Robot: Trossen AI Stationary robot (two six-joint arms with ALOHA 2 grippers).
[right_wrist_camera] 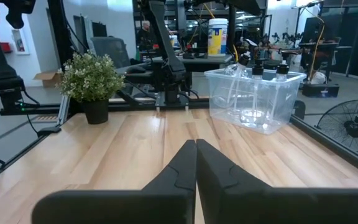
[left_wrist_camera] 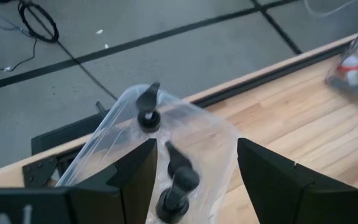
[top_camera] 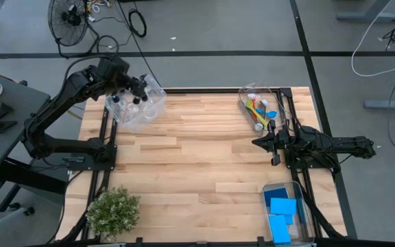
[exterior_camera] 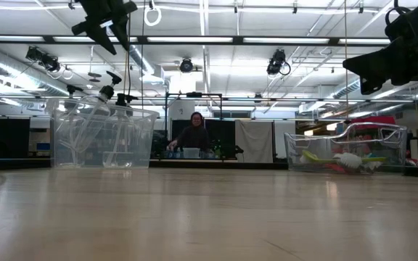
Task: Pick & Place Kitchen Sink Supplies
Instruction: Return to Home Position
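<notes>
Several small clear bottles with black pump tops (top_camera: 134,101) stand upright in a clear bin (top_camera: 155,110) at the table's far left corner. My left gripper (left_wrist_camera: 196,143) hangs open above this bin, clear of the bottles. In the left wrist view, one pump top (left_wrist_camera: 178,180) shows below the gap between its fingers. In the low view the left gripper (exterior_camera: 111,32) is well above the tops (exterior_camera: 107,90). My right gripper (top_camera: 255,143) waits shut and level at the table's right side, pointing left, with nothing in it.
A clear bin (top_camera: 244,96) at the far right holds coloured brushes (top_camera: 259,110). Another bin (top_camera: 299,189) at the near right holds blue sponges (top_camera: 283,206). A potted plant (top_camera: 113,211) stands at the near left corner. A person (exterior_camera: 194,134) sits beyond the table.
</notes>
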